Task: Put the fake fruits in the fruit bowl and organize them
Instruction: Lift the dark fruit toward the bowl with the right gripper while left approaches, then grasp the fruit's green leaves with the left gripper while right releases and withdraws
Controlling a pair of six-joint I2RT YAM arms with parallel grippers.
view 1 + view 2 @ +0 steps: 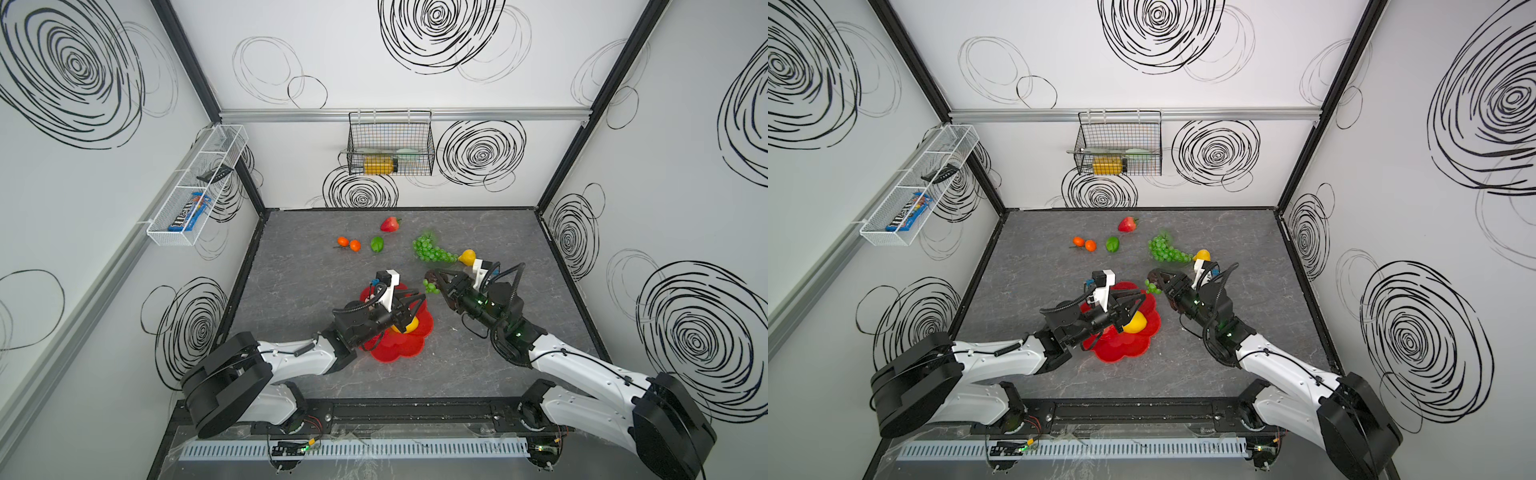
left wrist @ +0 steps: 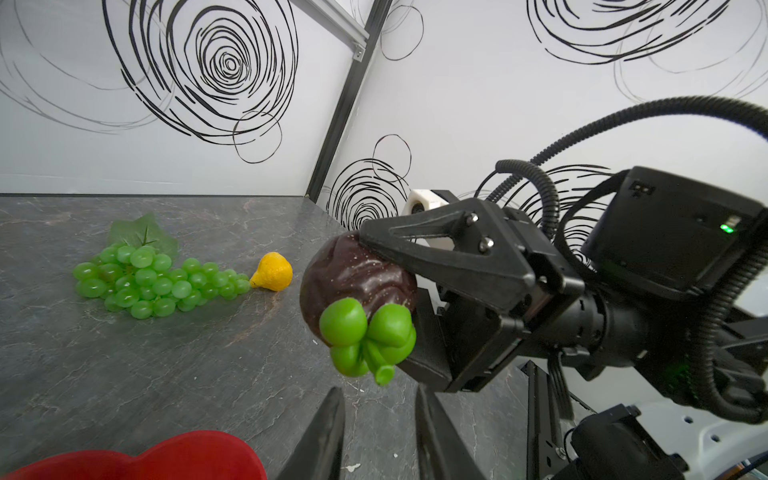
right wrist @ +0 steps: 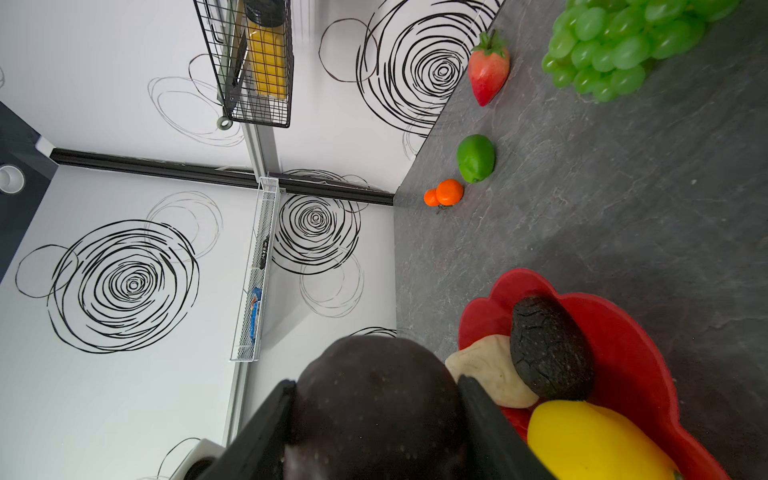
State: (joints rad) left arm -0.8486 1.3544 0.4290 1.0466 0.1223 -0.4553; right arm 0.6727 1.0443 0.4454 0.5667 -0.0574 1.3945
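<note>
Maroon fruit point(image 2: 357, 274) held in the right gripper point(image 1: 434, 280), just short of the fruit bowl point(image 1: 399, 353).
We see the jaws closed across the fruit's width, green leafy end leading. The bowl lies near, to this gripper's left and back toward the base, holding lemon point(image 3: 594, 440), avocado point(image 3: 548, 345) and cream piece point(image 3: 490, 370). The left gripper point(image 2: 378, 411) hangs over the bowl, narrowly parted and empty; we judge the left arm takes the fruit over and delivers.

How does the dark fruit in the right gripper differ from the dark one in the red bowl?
The held dark fruit is clamped in the right gripper, outside the red bowl; the bowl's dark fruit lies against a cream piece. The held one is glossy brownish-purple; the bowl's is matte black and cracked. The held one carries green lobes; the bowl's shows none. Both are dark and rounded.
</note>
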